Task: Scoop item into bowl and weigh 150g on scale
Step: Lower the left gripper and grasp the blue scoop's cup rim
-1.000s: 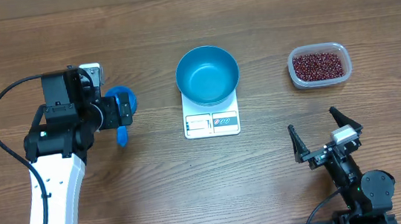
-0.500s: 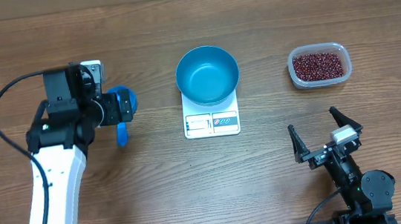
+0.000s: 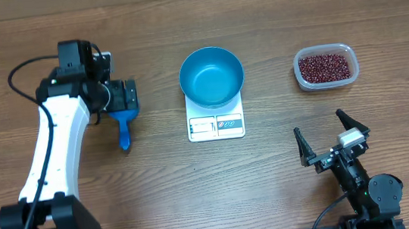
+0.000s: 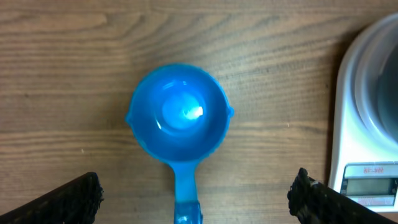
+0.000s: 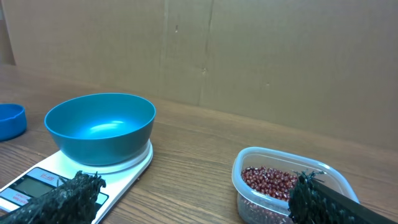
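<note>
The teal-blue bowl (image 3: 211, 76) stands empty on the white scale (image 3: 215, 125) at the table's middle. The item, dark red-brown beans (image 3: 325, 66), fills a clear plastic tub (image 3: 344, 78) at the right. A small blue scoop (image 4: 179, 118) lies left of the scale, cup empty, its handle (image 3: 123, 134) pointing toward the front. My left gripper (image 3: 120, 95) hangs open above the scoop's cup, a finger on either side of the handle and apart from it. My right gripper (image 3: 332, 143) rests open near the front right, facing the bowl (image 5: 99, 127) and the beans (image 5: 270, 180).
The scale's display (image 4: 367, 169) shows at the right edge of the left wrist view. A cardboard wall (image 5: 249, 56) runs behind the table. Bare wooden tabletop (image 3: 197, 191) lies between the scale and the front edge.
My left arm has swung toward the back, and its gripper now covers the scoop's cup in the overhead view. The right arm, bowl, scale and tub have not moved.
</note>
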Controlling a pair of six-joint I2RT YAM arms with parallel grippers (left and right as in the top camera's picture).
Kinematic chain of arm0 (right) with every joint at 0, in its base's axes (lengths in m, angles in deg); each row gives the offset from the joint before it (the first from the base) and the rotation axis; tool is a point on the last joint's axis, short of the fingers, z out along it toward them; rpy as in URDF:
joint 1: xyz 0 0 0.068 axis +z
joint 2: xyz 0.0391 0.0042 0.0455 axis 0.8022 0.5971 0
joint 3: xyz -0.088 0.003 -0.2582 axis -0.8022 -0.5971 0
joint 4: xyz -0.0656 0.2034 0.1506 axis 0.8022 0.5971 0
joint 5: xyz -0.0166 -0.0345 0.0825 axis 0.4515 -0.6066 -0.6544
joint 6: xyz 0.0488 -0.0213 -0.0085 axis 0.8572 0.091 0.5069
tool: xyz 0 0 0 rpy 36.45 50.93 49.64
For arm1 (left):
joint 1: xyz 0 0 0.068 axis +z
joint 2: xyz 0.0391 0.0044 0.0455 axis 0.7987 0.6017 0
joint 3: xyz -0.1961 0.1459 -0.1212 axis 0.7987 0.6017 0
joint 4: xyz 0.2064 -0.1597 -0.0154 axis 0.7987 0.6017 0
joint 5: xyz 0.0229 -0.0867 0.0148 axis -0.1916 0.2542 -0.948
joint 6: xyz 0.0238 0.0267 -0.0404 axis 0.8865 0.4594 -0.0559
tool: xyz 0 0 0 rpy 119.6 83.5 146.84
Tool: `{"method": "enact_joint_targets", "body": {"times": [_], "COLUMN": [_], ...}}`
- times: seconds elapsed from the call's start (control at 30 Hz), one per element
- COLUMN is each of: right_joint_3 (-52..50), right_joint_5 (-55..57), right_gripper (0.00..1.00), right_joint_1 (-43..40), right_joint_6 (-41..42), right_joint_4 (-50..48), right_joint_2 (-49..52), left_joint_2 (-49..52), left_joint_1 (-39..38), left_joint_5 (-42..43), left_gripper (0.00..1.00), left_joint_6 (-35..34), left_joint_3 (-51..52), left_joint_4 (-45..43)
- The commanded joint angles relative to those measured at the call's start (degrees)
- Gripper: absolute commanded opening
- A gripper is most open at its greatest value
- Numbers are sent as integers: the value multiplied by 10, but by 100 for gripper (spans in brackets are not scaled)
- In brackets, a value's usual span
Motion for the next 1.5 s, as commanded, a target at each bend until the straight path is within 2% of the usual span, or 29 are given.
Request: {"method": "enact_joint_targets", "body": {"times": [0.0,0.4,0.97,1.47], "right_joint_3": [-6,-6,-6,-6], "right_joint_5": [3,3,3,3], "right_gripper": [100,100,100,100], "right_joint_1": [2,2,2,2], "right_joint_6": [2,2,2,2], "right_joint_4": [-3,-3,-3,-3], "right_joint_2": [-6,-6,-6,-6], "left_joint_2": [28,100,106,174], "left_joint_1": [6,48,52,52], "left_joint_5": [-6,-2,-17,-19], "left_gripper": [99,100,100,99], "left_joint_6": [11,20,24,24], "left_joint_3": [-36,-85,-84,-84], "left_joint_4": [6,51,39,0]}}
